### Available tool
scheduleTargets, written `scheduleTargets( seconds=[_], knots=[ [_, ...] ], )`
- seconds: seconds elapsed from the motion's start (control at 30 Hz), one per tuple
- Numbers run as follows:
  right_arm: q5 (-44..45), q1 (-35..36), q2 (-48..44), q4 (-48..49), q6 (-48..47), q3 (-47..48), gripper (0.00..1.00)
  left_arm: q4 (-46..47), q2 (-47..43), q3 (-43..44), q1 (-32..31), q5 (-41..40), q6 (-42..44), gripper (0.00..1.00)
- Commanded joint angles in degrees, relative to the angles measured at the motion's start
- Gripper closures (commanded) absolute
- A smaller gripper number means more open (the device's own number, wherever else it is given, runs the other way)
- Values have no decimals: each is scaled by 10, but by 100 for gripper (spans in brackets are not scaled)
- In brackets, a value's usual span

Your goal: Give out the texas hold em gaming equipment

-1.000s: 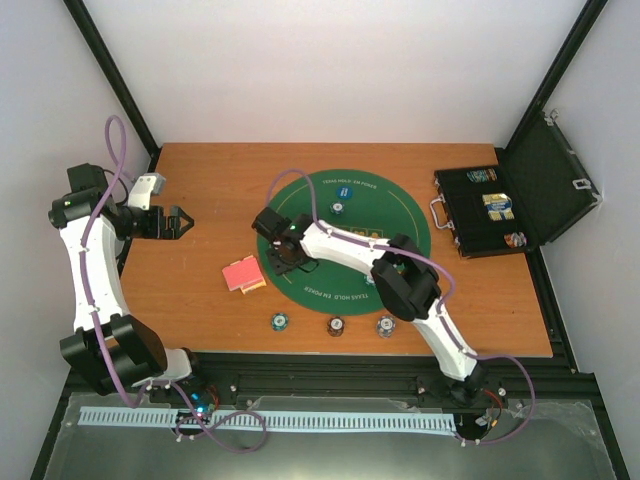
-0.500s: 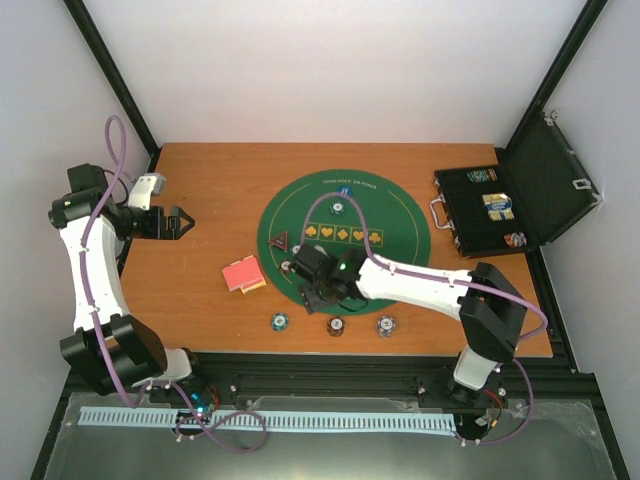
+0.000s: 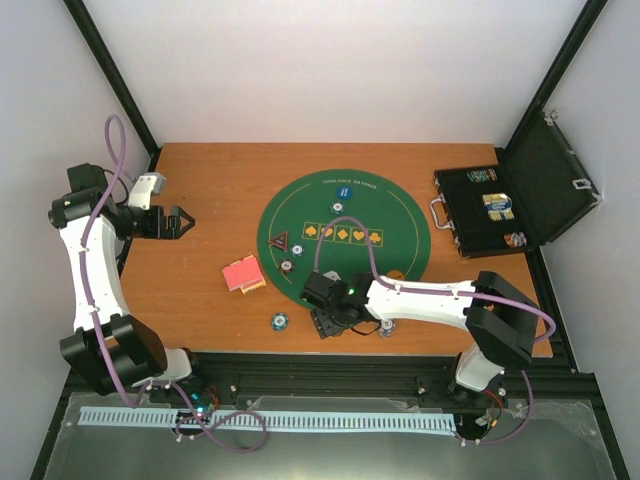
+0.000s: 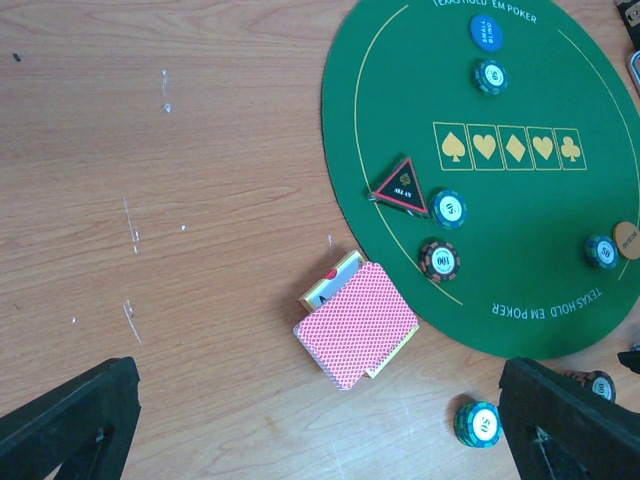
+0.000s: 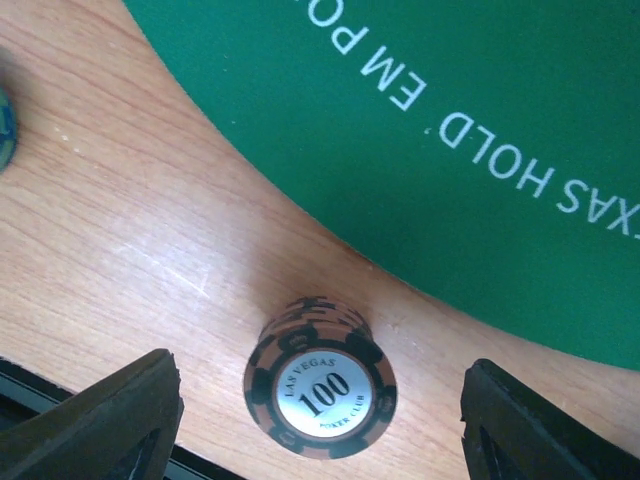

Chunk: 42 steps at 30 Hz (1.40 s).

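My right gripper is open, low over a brown stack of "100" poker chips on the wood just off the green mat; a finger stands on either side, not touching. In the top view it hovers at the table's near edge. The pink-red-backed cards lie left of the mat. A black triangular button, a teal chip and a brown chip sit on the mat's left part. The blue button and orange button are also on the mat. My left gripper is open and empty at the far left.
An open black case holding more chips stands at the right edge. A teal chip stack sits near the front edge left of my right gripper, and another stack lies partly hidden behind the right arm.
My right gripper has moved from the mat's left part toward the near edge, over the brown chip stack, and its jaws have widened. The left arm is still.
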Motion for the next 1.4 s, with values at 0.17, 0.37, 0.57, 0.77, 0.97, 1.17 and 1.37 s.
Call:
scheduleTargets(
  seconds=[0.17,0.37,0.57,0.77,0.97,1.17,1.37],
  knots=[
    [-6,18,5,35,19,-13,29,-12,0,31,-1,7,3,0],
    [1,18,10,38,22,-22,31,-13,1,33,-1,7,4,0],
    [1,18,21,42,21,-25,33,-13,-3,29,-1,5,6,0],
    [-2,18,23,52,23,-36,39,-13,-3,29,-1,5,7,0],
    [-2,18,22,55,22,-36,49,-13,-3,23,-1,-2,11,0],
    [5,18,20,41,16,-22,57,-12,-6,24,-1,5,9,0],
    [12,17,11,21,9,-6,65,-14,-5,23,-1,8,11,0]
  ],
)
